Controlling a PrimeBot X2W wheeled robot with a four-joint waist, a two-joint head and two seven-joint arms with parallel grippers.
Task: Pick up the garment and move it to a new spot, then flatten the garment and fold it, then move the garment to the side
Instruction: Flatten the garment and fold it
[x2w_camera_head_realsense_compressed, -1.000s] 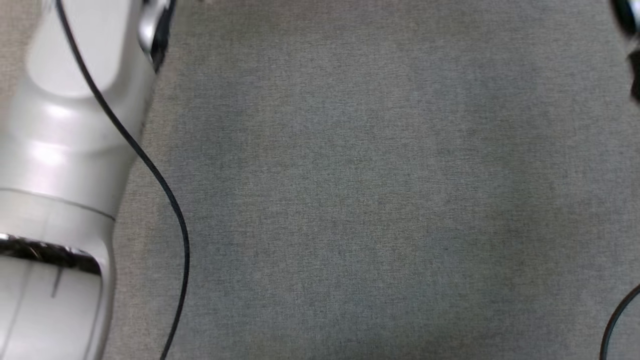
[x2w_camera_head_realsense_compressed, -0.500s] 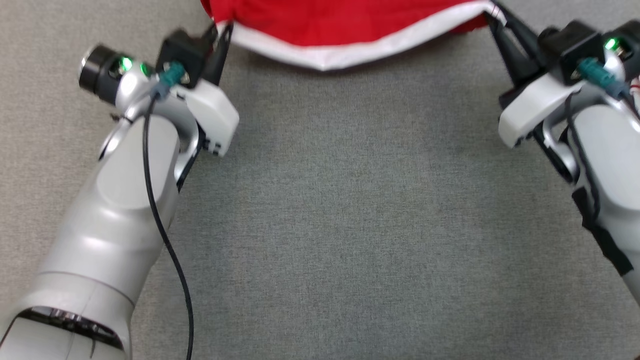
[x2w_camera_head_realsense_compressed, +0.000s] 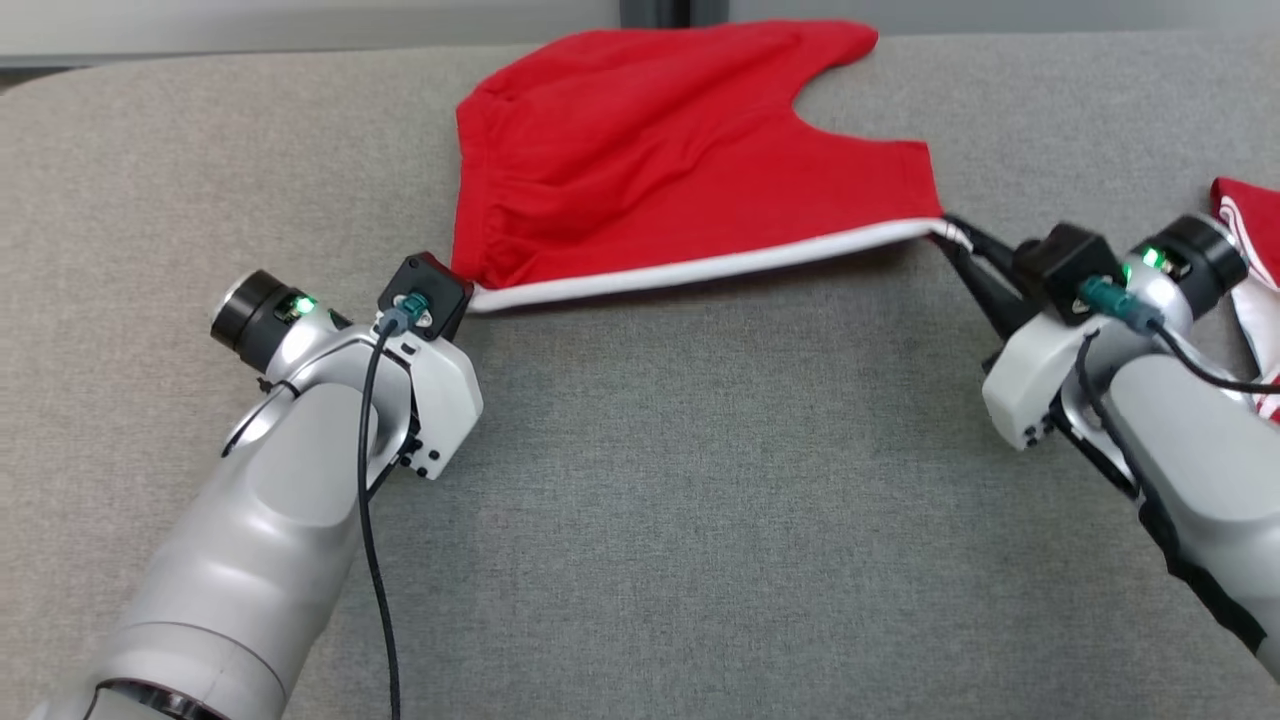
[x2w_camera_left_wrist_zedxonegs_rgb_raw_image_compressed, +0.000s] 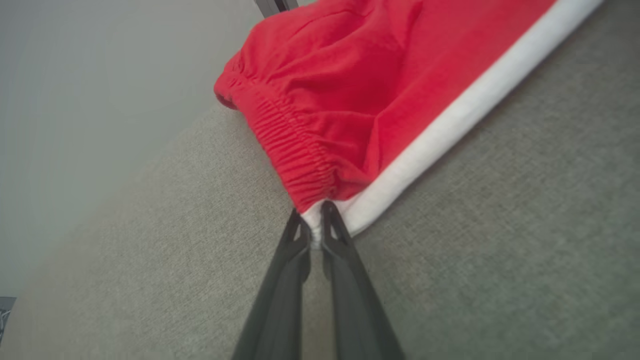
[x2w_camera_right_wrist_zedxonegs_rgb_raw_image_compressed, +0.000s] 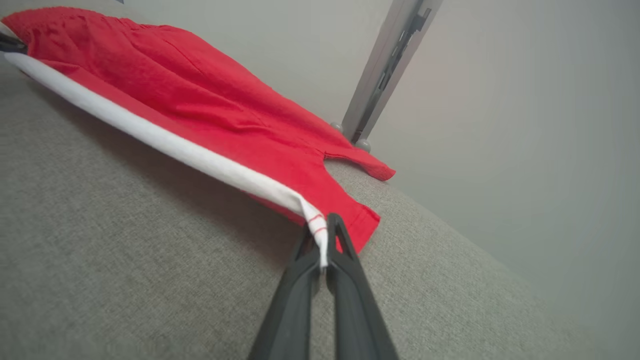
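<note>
The garment (x2w_camera_head_realsense_compressed: 680, 170) is a pair of red shorts with a white side stripe and an elastic waistband, lying spread on the grey table at the far middle. My left gripper (x2w_camera_head_realsense_compressed: 470, 297) is shut on the waistband corner of the white edge; in the left wrist view the fingers (x2w_camera_left_wrist_zedxonegs_rgb_raw_image_compressed: 315, 225) pinch that corner of the garment (x2w_camera_left_wrist_zedxonegs_rgb_raw_image_compressed: 360, 90). My right gripper (x2w_camera_head_realsense_compressed: 950, 228) is shut on the leg-hem end of the same stripe, its tips (x2w_camera_right_wrist_zedxonegs_rgb_raw_image_compressed: 324, 235) clamped on the white cloth of the garment (x2w_camera_right_wrist_zedxonegs_rgb_raw_image_compressed: 200, 110). The stripe runs nearly straight between the two grippers.
Another red and white cloth (x2w_camera_head_realsense_compressed: 1250, 260) lies at the right edge, just beyond my right wrist. The table's far edge (x2w_camera_head_realsense_compressed: 200, 70) runs close behind the garment, with a metal post (x2w_camera_head_realsense_compressed: 655, 12) there. Bare grey surface (x2w_camera_head_realsense_compressed: 700, 500) stretches toward me.
The head camera has tilted up, bringing both arms and the whole garment into view. Both grippers stay shut on the white edge, which sagged half a second ago and now looks straighter.
</note>
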